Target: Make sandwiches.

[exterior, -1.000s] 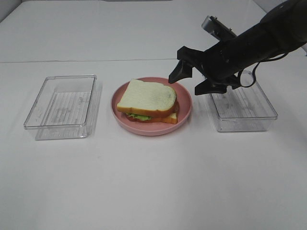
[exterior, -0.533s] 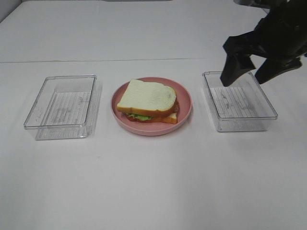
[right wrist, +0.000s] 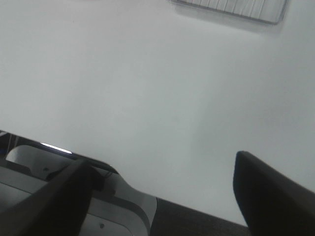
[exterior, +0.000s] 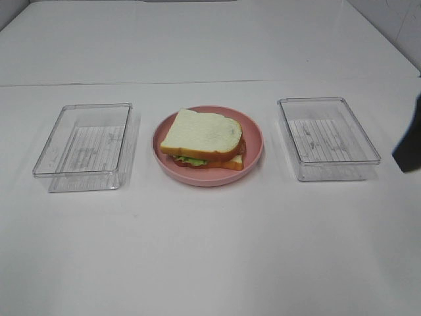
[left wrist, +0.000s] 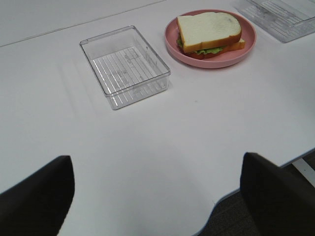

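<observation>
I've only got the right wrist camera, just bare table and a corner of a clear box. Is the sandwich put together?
Observer: Yes. The sandwich sits stacked on the pink plate, top bread slice on.
Operator: Anything in the clear boxes?
Observer: No, the left box and the right box both hold nothing.
Operator: And the left gripper?
Observer: The left gripper is open and holds nothing, above the table near its edge.

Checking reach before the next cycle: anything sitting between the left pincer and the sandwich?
Nothing blocks it. Open left pincer faces bare table; the clear container lies beside the line to the sandwich on its pink plate.
</observation>
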Action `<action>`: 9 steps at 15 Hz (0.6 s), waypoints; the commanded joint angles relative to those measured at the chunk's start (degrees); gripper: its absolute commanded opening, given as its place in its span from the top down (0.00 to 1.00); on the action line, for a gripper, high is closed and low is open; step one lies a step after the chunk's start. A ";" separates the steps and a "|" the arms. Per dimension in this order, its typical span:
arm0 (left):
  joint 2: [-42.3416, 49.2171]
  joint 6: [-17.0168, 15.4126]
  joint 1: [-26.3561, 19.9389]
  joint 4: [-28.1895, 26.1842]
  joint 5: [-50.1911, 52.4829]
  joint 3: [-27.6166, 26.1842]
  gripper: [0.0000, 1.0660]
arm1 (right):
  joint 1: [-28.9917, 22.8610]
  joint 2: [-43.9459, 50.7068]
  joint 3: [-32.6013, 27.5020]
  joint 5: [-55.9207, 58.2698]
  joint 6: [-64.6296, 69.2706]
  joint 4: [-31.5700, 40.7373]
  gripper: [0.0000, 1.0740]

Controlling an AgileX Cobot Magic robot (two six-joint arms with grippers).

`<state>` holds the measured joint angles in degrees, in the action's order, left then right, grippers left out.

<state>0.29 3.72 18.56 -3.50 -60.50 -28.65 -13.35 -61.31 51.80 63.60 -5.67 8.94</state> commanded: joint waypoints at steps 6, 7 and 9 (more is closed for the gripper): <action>1.32 0.74 -0.11 -0.92 0.57 0.06 0.18 | 0.00 36.84 -20.57 4.81 0.69 -3.21 0.30; 1.32 0.86 -0.11 -0.97 0.57 0.06 0.18 | 0.00 40.62 -20.45 3.72 1.72 -3.38 0.30; 1.32 1.43 -0.11 -1.38 0.57 0.06 0.18 | 0.00 46.01 -20.80 1.89 2.46 -3.32 0.30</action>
<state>0.29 4.81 18.56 -4.18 -60.50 -28.65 -13.35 -14.90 31.28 65.89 -3.90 6.02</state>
